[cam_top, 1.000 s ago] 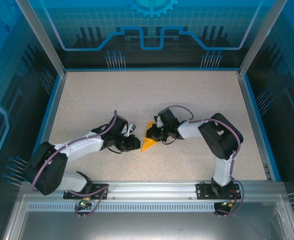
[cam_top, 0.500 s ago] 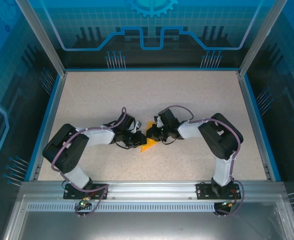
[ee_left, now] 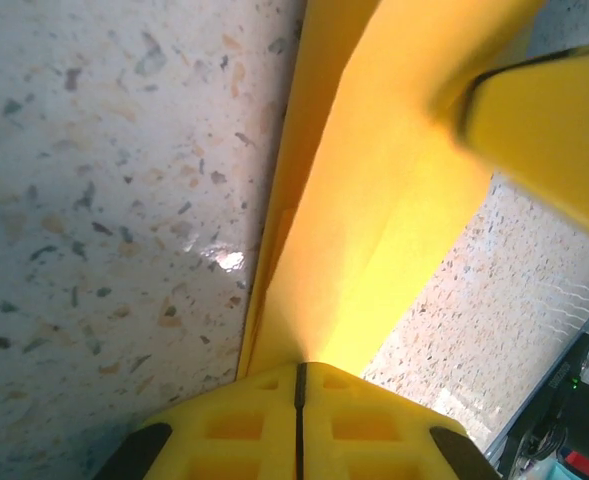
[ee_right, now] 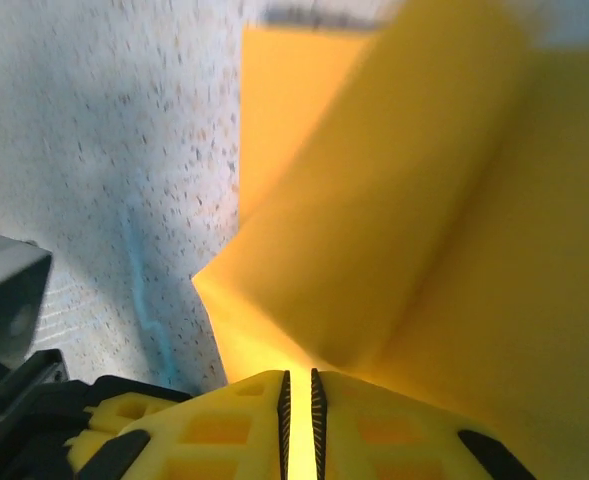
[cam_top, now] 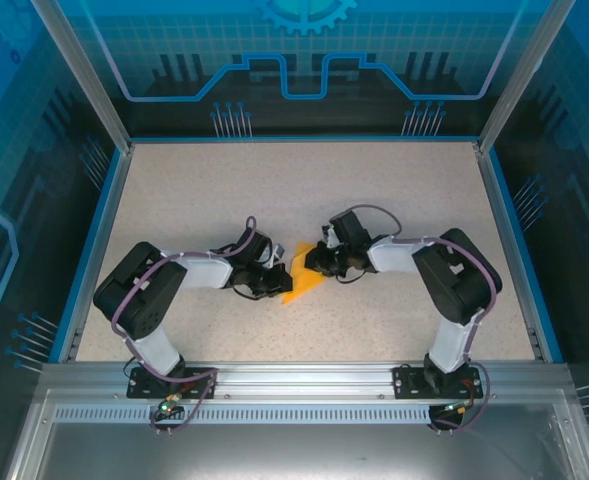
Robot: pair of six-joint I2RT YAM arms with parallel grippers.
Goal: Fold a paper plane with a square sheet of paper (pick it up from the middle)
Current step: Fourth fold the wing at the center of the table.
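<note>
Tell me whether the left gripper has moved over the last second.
Yes. The left gripper has shifted right, farther from the table's blue left edge, and now pinches the paper.

Matt, smooth folded paper (ee_left: 374, 230) — table (ee_left: 104, 200) speckled, stone-like, faintly glossy.

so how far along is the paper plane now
Partway. Done: the thin orange-yellow paper sheet is already creased into layered flaps with a pointed end. In hand: the left gripper is shut on it and the right gripper is part open around it, from opposite sides, low over the speckled table. Left: the narrowing folds; no slim dart with a central ridge yet.
</note>
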